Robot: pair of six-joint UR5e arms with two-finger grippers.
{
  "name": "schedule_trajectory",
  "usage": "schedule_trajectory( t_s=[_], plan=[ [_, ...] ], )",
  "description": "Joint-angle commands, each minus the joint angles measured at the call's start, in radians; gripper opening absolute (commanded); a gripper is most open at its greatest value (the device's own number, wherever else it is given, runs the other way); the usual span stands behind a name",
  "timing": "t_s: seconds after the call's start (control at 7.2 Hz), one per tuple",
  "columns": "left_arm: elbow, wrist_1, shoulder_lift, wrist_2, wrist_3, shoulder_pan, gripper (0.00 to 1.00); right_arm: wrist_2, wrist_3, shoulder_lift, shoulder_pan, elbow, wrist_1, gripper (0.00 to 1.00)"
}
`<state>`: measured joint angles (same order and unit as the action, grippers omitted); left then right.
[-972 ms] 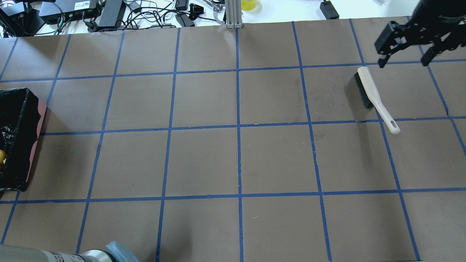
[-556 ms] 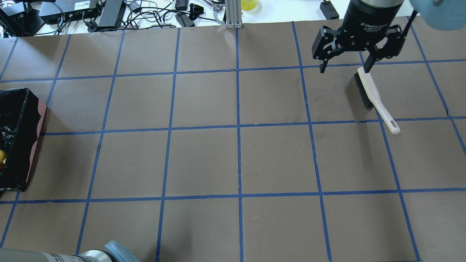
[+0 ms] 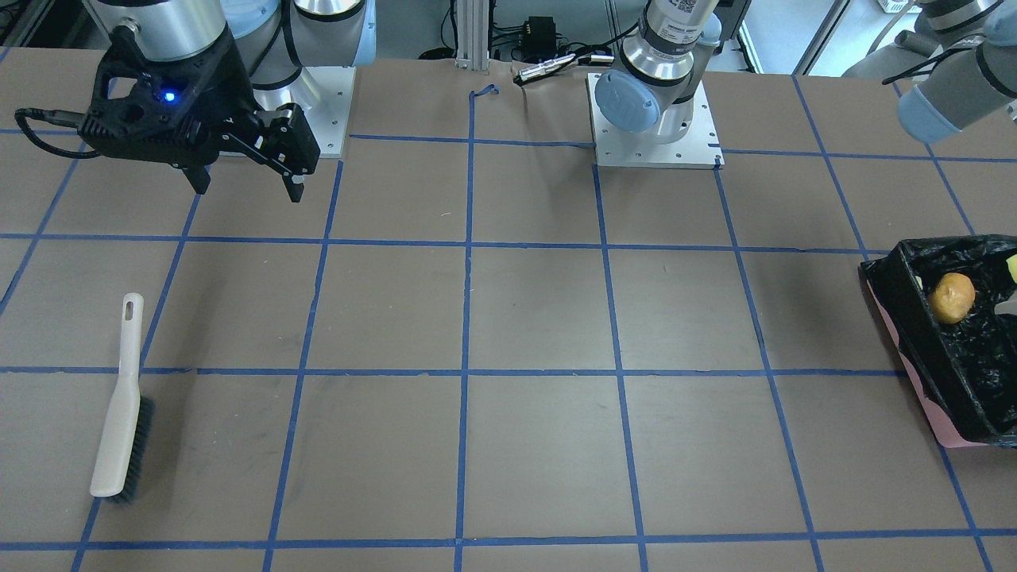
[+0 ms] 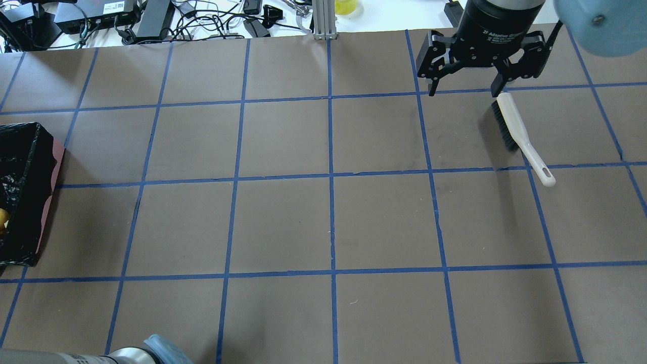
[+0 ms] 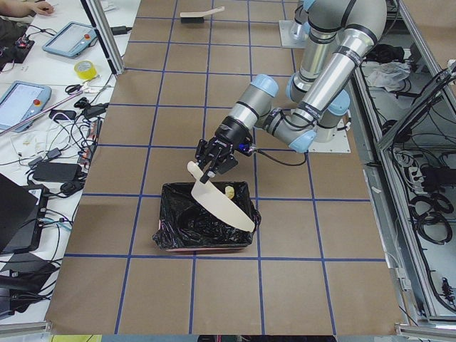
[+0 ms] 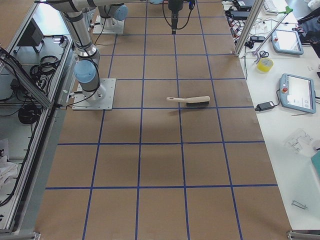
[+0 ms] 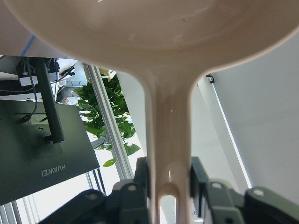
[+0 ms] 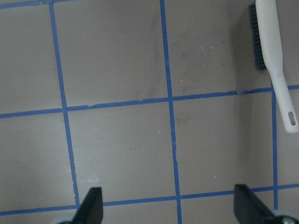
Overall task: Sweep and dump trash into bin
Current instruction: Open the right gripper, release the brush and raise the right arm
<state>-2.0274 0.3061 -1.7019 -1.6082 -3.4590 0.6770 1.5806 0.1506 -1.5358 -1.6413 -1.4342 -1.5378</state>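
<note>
Leftward along the far edge has come the right gripper (image 4: 463,93), jaws spread and empty near the brush (image 4: 510,124), while the left gripper (image 7: 169,183) pinches the dustpan (image 5: 222,204) handle over the bin (image 3: 906,322) holding the brown lump (image 3: 952,297) and seemingly more, on a blue-taped brown table (image 4: 283,222), cables (image 4: 212,23) beyond.

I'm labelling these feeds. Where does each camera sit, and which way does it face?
Front-facing: across the table, facing the robot; open right gripper, brush.
Overhead: behind the robot, looking down; right gripper.
Left: table end by the bin; left gripper holding dustpan.
Right: opposite end; right arm's base.
Left wrist: along dustpan handle; fingers.
Right wrist: straight down; fingertips.
Shared: brush, in front-facing and overhead.
</note>
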Motion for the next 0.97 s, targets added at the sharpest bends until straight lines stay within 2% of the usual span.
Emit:
schedule_trajectory(
  t_s=[0.0,0.42,0.69,0.83],
  plan=[
    [-0.036,0.100,0.008,0.002,0.001,-0.002,0.00,0.013,-0.014,-0.026,0.000,0.000,-0.090,1.00],
    [-0.063,0.209,0.012,-0.002,0.030,-0.002,0.00,0.001,-0.014,-0.064,0.001,0.005,-0.081,1.00],
    [-0.083,0.219,0.013,-0.004,0.031,-0.002,0.00,0.006,-0.013,-0.066,0.000,-0.006,-0.076,1.00],
    [-0.076,0.176,0.013,0.000,0.027,-0.002,0.00,-0.002,-0.013,-0.067,0.000,-0.006,-0.064,1.00]
  ],
)
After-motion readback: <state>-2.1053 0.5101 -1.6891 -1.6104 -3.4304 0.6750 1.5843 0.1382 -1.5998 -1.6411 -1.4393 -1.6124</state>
